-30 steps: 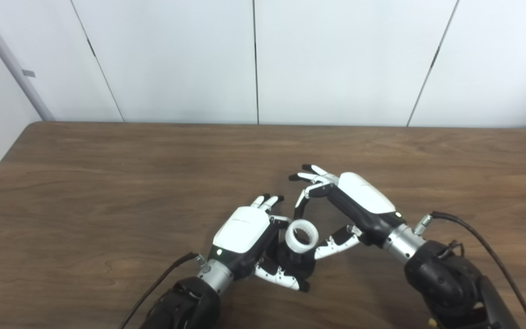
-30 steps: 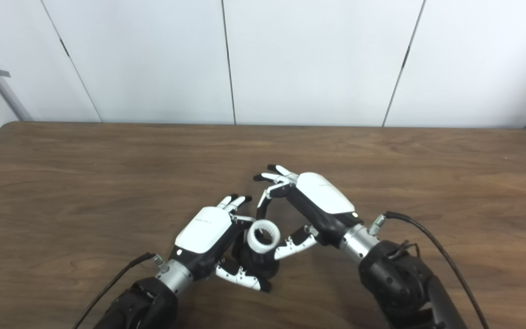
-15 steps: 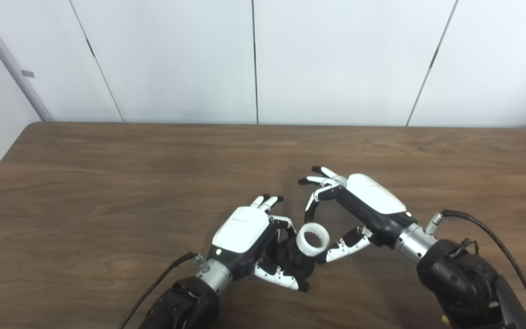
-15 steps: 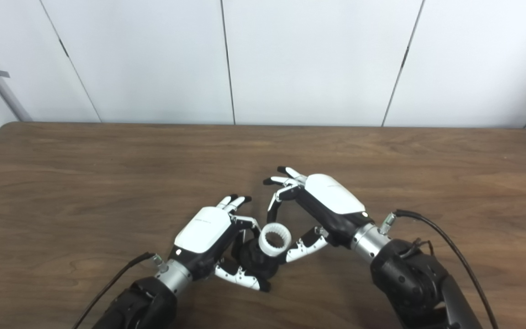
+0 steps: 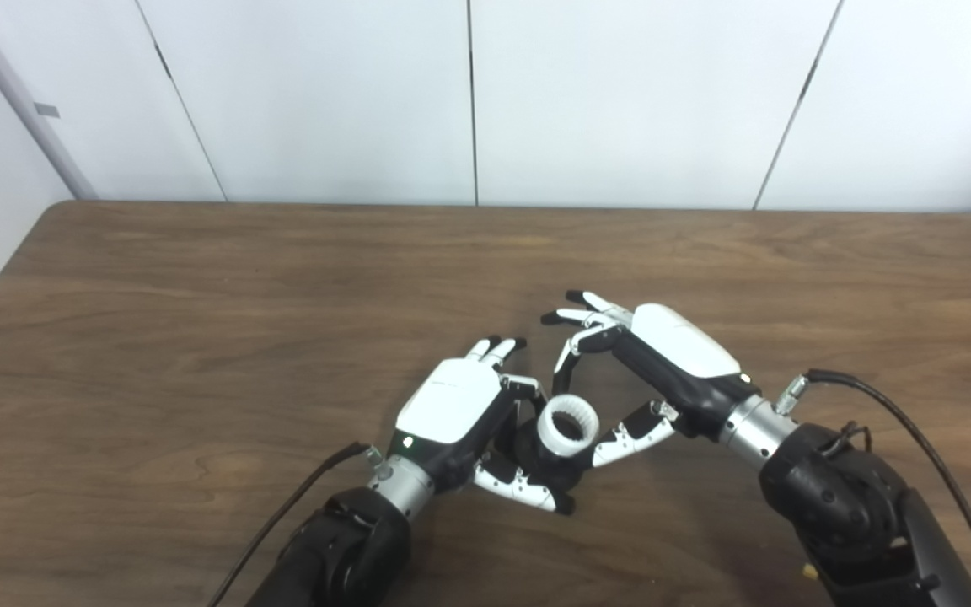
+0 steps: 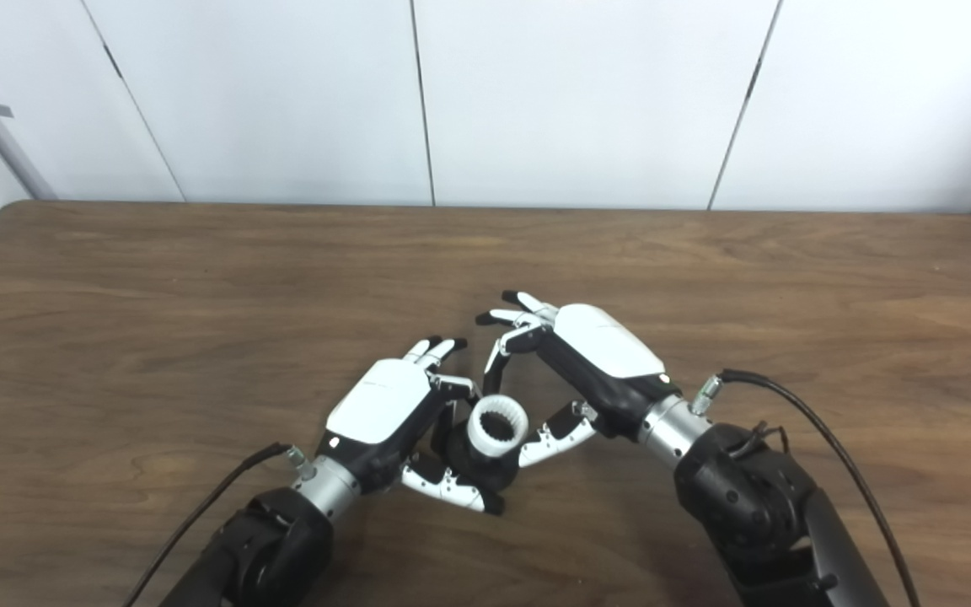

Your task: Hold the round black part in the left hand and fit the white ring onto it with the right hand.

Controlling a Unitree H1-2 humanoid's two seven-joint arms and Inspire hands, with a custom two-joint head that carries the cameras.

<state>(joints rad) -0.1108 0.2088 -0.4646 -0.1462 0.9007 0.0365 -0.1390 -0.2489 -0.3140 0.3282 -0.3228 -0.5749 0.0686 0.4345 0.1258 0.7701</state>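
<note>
My left hand [image 5: 450, 411] is shut on the round black part [image 5: 568, 470] and holds it just above the table, near the front middle. The white ring [image 5: 568, 426], toothed inside, sits on top of the black part with its opening facing up. My right hand [image 5: 669, 352] reaches in from the right. Its curved first finger meets the ring's far edge and its thumb meets the near right side, pinching the ring. Its other fingers are spread out behind. The lower half of the black part is hidden by my left fingers.
The brown wooden table [image 5: 199, 295] runs to a white panelled wall at the back. Black cables trail from both wrists: one on the left [image 5: 283, 514], one on the right [image 5: 915, 421].
The camera has tilted down a little. The ring and my right hand swung right, off the black part, then came back left so the ring sits over it. My left hand stayed put.
</note>
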